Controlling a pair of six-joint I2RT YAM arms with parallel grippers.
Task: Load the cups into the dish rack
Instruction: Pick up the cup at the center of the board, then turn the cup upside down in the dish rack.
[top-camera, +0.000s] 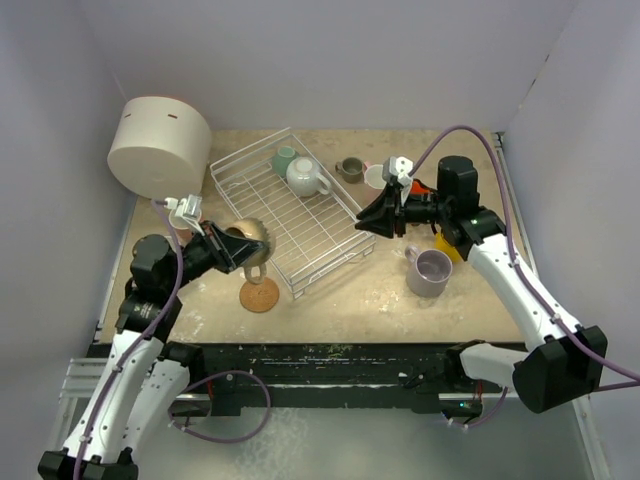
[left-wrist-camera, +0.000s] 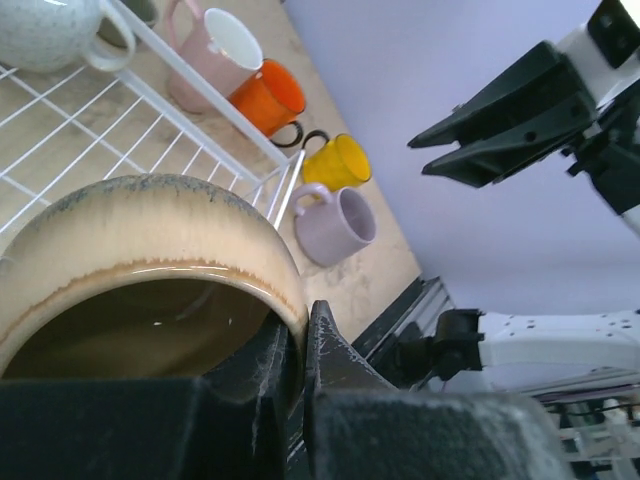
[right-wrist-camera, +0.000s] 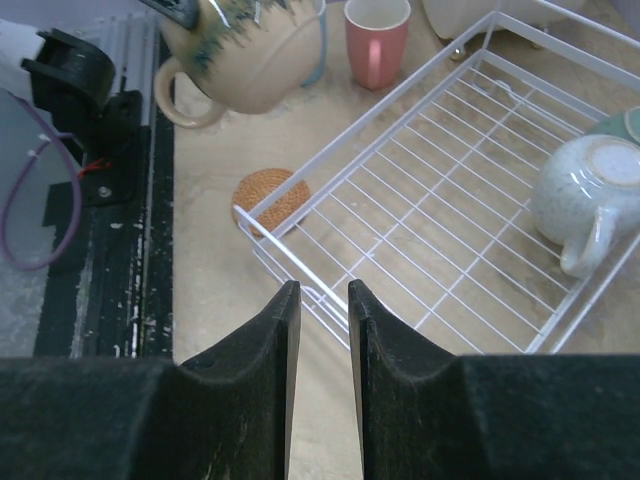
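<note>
My left gripper (top-camera: 240, 246) is shut on the rim of a beige mug (top-camera: 250, 236) and holds it off the table over the near left edge of the white wire dish rack (top-camera: 322, 250). In the left wrist view the fingers (left-wrist-camera: 330, 355) pinch the mug's wall (left-wrist-camera: 150, 235). A white mug (top-camera: 305, 177) and a teal mug (top-camera: 283, 158) lie in the rack. My right gripper (top-camera: 362, 224) is slightly open and empty above the rack's right edge; in its own view (right-wrist-camera: 323, 295) the rack (right-wrist-camera: 350, 122) lies below.
A lilac mug (top-camera: 431, 272), a yellow mug (top-camera: 450, 248), an orange mug (top-camera: 425, 187) and a small olive-grey mug (top-camera: 350, 170) stand right of the rack. A pink mug (left-wrist-camera: 215, 55) stands there too. A cork coaster (top-camera: 259, 294) lies near the rack's corner. A large white cylinder (top-camera: 158, 147) stands far left.
</note>
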